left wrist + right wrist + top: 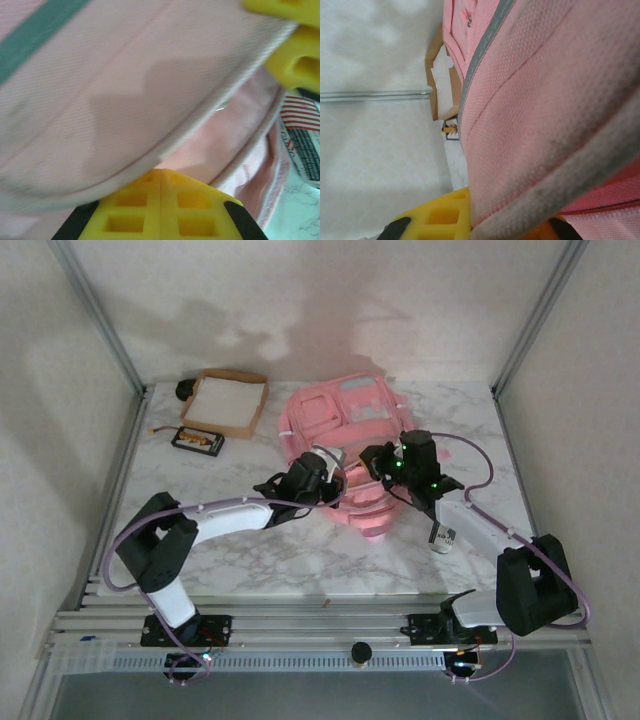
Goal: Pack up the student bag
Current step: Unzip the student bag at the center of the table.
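One student bag (340, 410) lies on tabletop (250, 560); left tool (160, 172) jaws pressed fully together at its pink flap hem, right tool (485, 220) clamped on its grey-trimmed edge.

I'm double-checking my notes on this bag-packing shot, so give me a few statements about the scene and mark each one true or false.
1. The student bag lies on the marble table. True.
2. The cardboard tray sits to the right of the bag. False: in the top view it is left of the bag, near the table's far edge.
3. The left fingers stand wide open. False: they are pressed together at the bag's piped edge.
4. The right fingers clamp pink bag fabric. True.
5. A small cylinder lies on the table beside the right arm. True.
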